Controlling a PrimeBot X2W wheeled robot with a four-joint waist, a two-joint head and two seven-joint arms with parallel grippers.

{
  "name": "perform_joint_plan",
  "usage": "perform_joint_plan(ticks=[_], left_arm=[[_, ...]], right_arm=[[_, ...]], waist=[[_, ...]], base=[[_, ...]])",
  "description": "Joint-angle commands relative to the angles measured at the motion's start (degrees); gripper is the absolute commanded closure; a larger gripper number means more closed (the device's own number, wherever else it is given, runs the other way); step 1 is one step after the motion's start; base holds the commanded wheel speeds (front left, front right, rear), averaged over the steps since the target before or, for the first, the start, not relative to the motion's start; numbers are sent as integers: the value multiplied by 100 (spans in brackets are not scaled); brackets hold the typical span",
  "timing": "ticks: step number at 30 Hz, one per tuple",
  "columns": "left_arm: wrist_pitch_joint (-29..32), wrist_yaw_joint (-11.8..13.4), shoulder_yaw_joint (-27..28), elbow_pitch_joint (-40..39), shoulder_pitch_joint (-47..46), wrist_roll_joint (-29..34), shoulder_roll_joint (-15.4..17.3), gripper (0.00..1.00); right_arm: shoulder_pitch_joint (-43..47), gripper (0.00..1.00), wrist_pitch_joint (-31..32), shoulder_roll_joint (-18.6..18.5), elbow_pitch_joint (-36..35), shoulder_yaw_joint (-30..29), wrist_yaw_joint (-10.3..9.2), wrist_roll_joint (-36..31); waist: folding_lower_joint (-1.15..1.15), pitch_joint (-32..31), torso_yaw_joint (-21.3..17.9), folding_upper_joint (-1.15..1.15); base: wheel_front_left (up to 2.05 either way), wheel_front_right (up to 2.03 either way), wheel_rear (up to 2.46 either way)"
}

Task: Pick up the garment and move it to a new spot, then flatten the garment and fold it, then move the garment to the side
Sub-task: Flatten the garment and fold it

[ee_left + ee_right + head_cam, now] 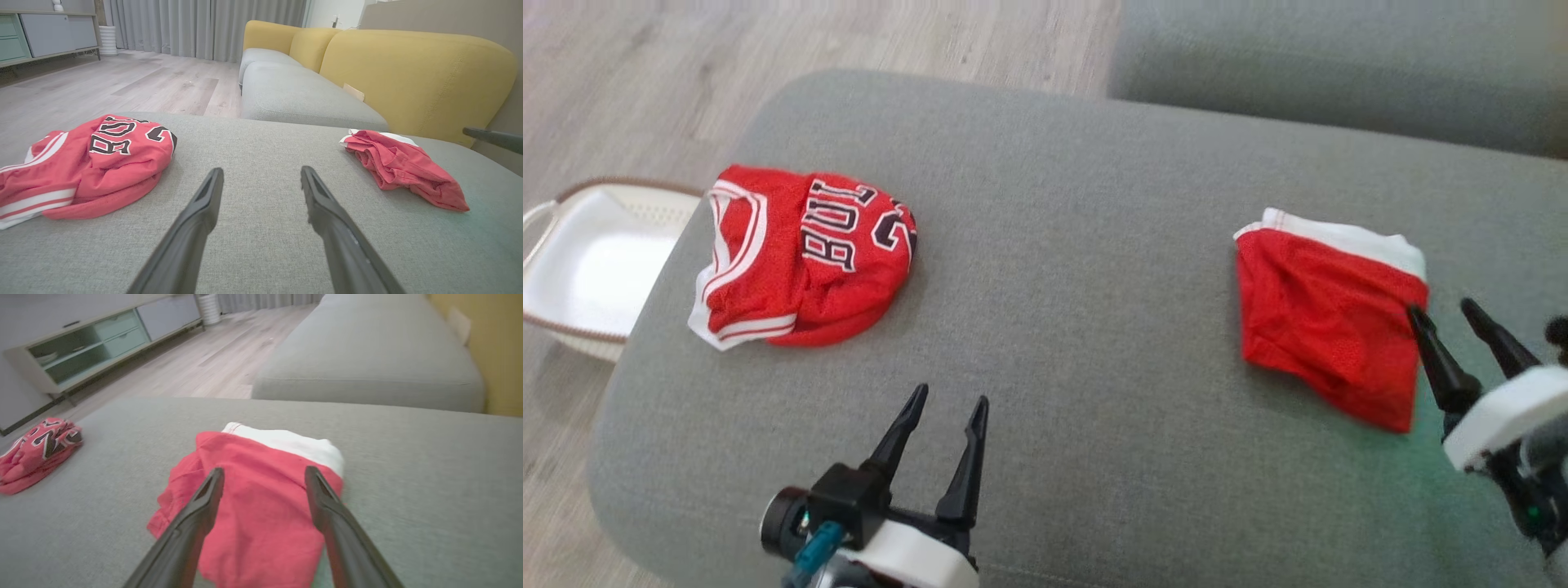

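The garment (pixel 1323 327) is a red piece with a white band, lying folded on the right part of the grey cushion (pixel 1078 245). My right gripper (pixel 1441 307) stands open at its right edge, one fingertip over the red cloth, holding nothing. In the right wrist view the garment (pixel 261 539) lies under and between the spread fingers of the right gripper (pixel 264 469). My left gripper (pixel 952 394) is open near the cushion's front, apart from any cloth. The left wrist view shows the left gripper (pixel 261 169) over bare cushion, with the garment (pixel 400 167) to the right.
A crumpled red jersey (pixel 809 253) with dark lettering lies at the cushion's left. A white basket (pixel 588 269) stands on the wooden floor beyond the left edge. A second grey seat (pixel 1339 65) lies behind, with a yellow backrest (pixel 408 73).
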Motion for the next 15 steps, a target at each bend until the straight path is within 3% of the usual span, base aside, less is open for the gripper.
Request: perform_joint_plan(ticks=[1, 7, 15], left_arm=[[-35, 6, 227, -140, -103, 67, -11, 0], [-35, 102, 570, -89, 160, 51, 8, 0], [-35, 193, 961, -45, 439, 97, 36, 0]], right_arm=[[75, 0, -144, -38, -107, -67, -5, -90], [541, 0, -821, 596, -64, -738, -5, -838], [929, 0, -1343, 1468, -518, -1204, -5, -2096]], waist=[[0, -149, -87, 0], [0, -533, -429, 0], [0, -846, -907, 0]], base=[[0, 0, 0], [0, 0, 0], [0, 0, 0]])
